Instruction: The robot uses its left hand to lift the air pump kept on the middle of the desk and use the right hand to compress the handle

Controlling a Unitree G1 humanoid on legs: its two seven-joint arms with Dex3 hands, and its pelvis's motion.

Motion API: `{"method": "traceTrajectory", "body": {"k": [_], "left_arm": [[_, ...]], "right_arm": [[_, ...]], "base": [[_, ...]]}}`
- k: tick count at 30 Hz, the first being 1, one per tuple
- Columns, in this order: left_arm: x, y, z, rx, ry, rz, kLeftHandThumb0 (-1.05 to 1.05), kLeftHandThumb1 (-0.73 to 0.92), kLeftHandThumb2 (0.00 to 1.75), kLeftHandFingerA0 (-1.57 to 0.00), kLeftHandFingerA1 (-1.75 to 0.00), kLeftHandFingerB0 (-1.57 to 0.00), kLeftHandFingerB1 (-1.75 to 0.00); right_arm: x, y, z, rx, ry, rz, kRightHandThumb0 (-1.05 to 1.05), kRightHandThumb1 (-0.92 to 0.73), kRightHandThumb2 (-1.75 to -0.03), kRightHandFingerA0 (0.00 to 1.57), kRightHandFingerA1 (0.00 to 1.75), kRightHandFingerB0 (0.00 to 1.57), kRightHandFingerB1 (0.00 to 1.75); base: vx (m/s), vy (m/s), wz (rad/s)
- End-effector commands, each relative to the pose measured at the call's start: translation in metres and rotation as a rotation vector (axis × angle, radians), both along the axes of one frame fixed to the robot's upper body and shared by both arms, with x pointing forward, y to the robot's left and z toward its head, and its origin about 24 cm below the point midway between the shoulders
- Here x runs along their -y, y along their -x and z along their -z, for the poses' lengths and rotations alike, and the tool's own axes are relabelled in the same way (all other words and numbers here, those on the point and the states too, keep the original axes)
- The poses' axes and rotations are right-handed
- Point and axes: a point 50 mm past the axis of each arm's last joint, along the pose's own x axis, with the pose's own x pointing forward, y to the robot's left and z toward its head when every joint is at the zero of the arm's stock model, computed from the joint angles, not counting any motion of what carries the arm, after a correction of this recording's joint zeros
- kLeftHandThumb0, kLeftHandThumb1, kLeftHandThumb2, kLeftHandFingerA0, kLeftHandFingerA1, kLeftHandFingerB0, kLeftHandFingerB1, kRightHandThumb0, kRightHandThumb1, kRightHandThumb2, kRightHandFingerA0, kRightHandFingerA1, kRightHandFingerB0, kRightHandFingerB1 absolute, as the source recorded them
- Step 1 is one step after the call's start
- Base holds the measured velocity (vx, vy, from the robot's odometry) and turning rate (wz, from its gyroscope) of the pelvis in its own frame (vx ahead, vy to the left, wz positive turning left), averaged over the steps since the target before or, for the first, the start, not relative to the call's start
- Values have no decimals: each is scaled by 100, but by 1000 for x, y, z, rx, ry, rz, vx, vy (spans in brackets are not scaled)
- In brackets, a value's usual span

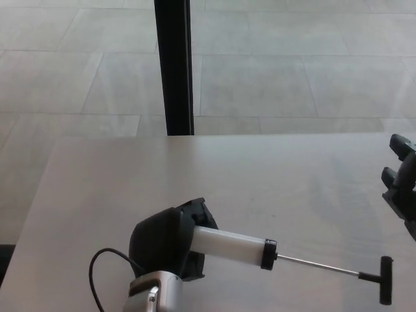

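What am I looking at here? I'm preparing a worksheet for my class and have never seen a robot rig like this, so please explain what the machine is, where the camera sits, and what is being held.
The picture comes from a camera on a humanoid robot's head, looking down at a pale grey desk. The black left hand, on a silver wrist, comes in from below and holds a hand air pump with a white barrel. The pump's thin metal rod is pulled out, ending in a black T-shaped handle. The black right hand waits at the right edge, fingers apart, not touching the handle. Beyond the desk are floor tiles and a black post.
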Motion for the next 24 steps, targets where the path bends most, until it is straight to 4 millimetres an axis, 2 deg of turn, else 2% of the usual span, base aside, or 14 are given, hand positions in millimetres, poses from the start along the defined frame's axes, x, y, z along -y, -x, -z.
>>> {"method": "traceTrajectory", "body": {"k": [1,3,4,9,10,11,12,13,14,20,21,22,23,24], "left_arm": [[-22,-1,5,3,-141,-23,-13,57,120,-122,-143,-94,-118],[-26,-2,5,-6,-180,-14,-13,57,120,-122,-143,-94,-118],[-31,-2,4,-3,-208,-9,-8,55,121,-96,-175,-84,-132],[-42,-4,4,-1,-223,-23,-8,53,125,-94,-175,-84,-131],[-42,-4,4,3,-223,-24,-8,53,124,-93,-175,-83,-133],[-43,-5,3,8,-223,-25,-8,53,124,-93,-175,-83,-133],[-45,-7,0,22,-202,-39,-9,58,119,-92,-175,-82,-141],[-45,-8,-3,35,-198,-46,-8,59,116,-92,-175,-81,-144],[-44,-10,-6,31,-197,-47,-8,60,115,-90,-175,-80,-143],[-42,-20,-27,63,0,-126,-8,58,120,-93,-175,-81,-151],[-41,-20,-29,72,19,-135,-9,56,121,-92,-175,-81,-151],[-40,-21,-31,76,40,-150,-10,58,119,-92,-175,-78,-152],[-39,-22,-32,82,56,-152,-10,56,123,-94,-175,-81,-151],[-38,-21,-33,79,80,-150,-11,58,125,-99,-175,-83,-150]], "right_arm": [[5,-6,-21,10,46,-35,-104,-90,-134,0,13,1,1],[7,-7,-25,10,49,-42,-104,-90,-134,0,13,1,1],[10,-9,-32,17,58,-38,-104,-90,-134,0,13,0,0],[13,-7,-46,32,58,-38,-103,-87,-133,0,16,0,0],[14,-7,-46,31,57,-39,-103,-80,-112,0,0,0,5],[14,-6,-45,30,54,-40,-103,-80,-112,0,0,0,5],[14,-3,-40,27,49,-48,-103,-89,-131,0,18,0,0],[12,-1,-36,21,47,-44,-96,-92,-96,0,0,0,0],[12,1,-33,10,47,-40,-99,-92,-104,0,0,0,2],[7,11,-10,-54,2,-38,-97,-89,-105,0,0,0,3],[6,12,-7,-61,-2,-38,-95,-92,-89,0,0,0,4],[4,13,-4,-74,-2,-41,-98,-82,-106,0,0,0,2],[3,14,-1,-79,-2,-46,-96,-87,-130,0,23,0,7],[2,15,3,-86,-8,-51,-97,-88,-130,0,22,0,6]], "base": [[0,0,0],[0,0,0],[0,0,0],[0,0,0],[0,0,0],[0,0,0],[0,0,0],[0,0,0],[0,0,0],[0,0,0],[0,0,0],[0,0,0],[0,0,0],[0,0,0]]}}
